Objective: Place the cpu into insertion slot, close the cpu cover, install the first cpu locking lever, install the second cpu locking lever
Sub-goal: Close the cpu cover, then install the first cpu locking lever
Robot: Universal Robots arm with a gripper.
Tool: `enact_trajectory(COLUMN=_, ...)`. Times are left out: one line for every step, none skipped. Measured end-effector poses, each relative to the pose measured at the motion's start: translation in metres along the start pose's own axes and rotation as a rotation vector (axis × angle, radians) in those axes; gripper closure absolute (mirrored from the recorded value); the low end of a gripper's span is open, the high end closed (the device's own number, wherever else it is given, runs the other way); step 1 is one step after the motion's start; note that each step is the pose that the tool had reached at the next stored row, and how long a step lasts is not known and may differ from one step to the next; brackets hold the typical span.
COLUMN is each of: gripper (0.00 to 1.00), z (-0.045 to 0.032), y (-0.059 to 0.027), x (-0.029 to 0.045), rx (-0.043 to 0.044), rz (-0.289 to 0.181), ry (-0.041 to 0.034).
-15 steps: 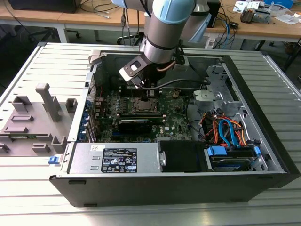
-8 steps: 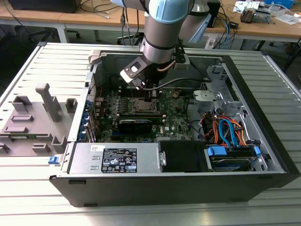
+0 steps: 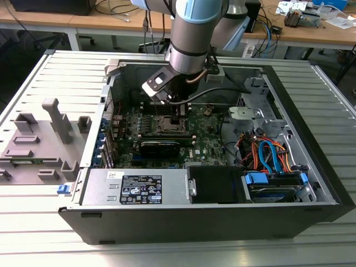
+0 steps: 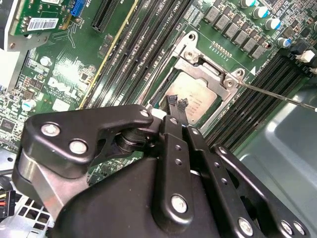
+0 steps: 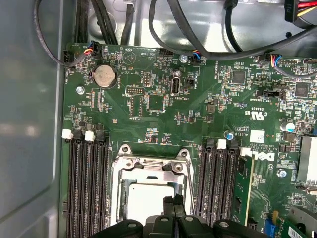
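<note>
Silvery metal top of the cpu (image 4: 198, 99) lying flat in the insertion slot (image 3: 164, 123), inside the open computer case (image 3: 311, 111) and on the far part of the green motherboard (image 5: 163, 104). Over it the cpu cover (image 4: 205, 69), down flat, its thin frame edging the chip and its window leaving the chip's top bare in both wrist views. Black gripper (image 4: 179, 103) hanging straight above the socket, arm coming down from the far side in the exterior view. Fingertips (image 4: 173, 101) drawn close together, narrow, nothing seen between them, poised over the near edge of the cpu; whether touching the chip or just clear of it, impossible to tell. A thin metal lever rod (image 4: 277, 94) running out from one corner of the cover, past the long black memory slots (image 4: 148, 39) on that side; further memory slots on the socket's other side too. Beyond the socket in the first wrist view, a round coin battery (image 5: 104, 76) and black cables along the board's edge. In the exterior view, a grey power supply (image 3: 139, 186) at the case's near side, orange and blue cables (image 3: 267, 153) toward the exterior view's right, and a grey fixture (image 3: 44, 139) on the slatted table (image 3: 33, 233) at the exterior view's left, right beside the case.
</note>
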State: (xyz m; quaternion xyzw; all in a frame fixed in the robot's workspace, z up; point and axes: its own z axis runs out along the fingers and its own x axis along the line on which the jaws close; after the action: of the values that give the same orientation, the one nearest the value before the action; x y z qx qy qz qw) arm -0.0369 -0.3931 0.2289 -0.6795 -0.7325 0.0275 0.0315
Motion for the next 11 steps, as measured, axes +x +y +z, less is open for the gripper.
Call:
enact_trajectory(gripper=0.89, z=0.0000, y=0.0000, x=0.0000, rx=0.0000, rz=0.000, ry=0.0001)
enact_trajectory(gripper=0.89, z=0.0000, y=0.0000, x=0.0000, rx=0.0000, rz=0.000, ry=0.0000)
enact_trajectory(gripper=0.89, z=0.0000, y=0.0000, x=0.0000, rx=0.0000, rz=0.000, ry=0.0000)
enact_trajectory(gripper=0.89, z=0.0000, y=0.0000, x=0.0000, rx=-0.0001, rz=0.000, ry=0.0000)
enact_trajectory(gripper=0.89, z=0.0000, y=0.0000, x=0.0000, rx=0.0000, rz=0.000, ry=0.0000)
enact_trajectory(gripper=0.89, z=0.0000, y=0.0000, x=0.0000, rx=0.0000, rz=0.000, ry=0.0000)
enact_trajectory(gripper=0.89, z=0.0000, y=0.0000, x=0.0000, rx=0.0000, rz=0.000, ry=0.0000)
enact_trajectory(gripper=0.89, z=0.0000, y=0.0000, x=0.0000, rx=0.0000, rz=-0.002, ry=-0.0001)
enact_trajectory(gripper=0.89, z=0.0000, y=0.0000, x=0.0000, rx=0.0000, rz=-0.004, ry=-0.0003)
enact_trajectory(gripper=0.89, z=0.0000, y=0.0000, x=0.0000, rx=0.0000, rz=-0.009, ry=-0.0006)
enact_trajectory(gripper=0.89, z=0.0000, y=0.0000, x=0.0000, rx=0.0001, rz=-0.013, ry=-0.0010)
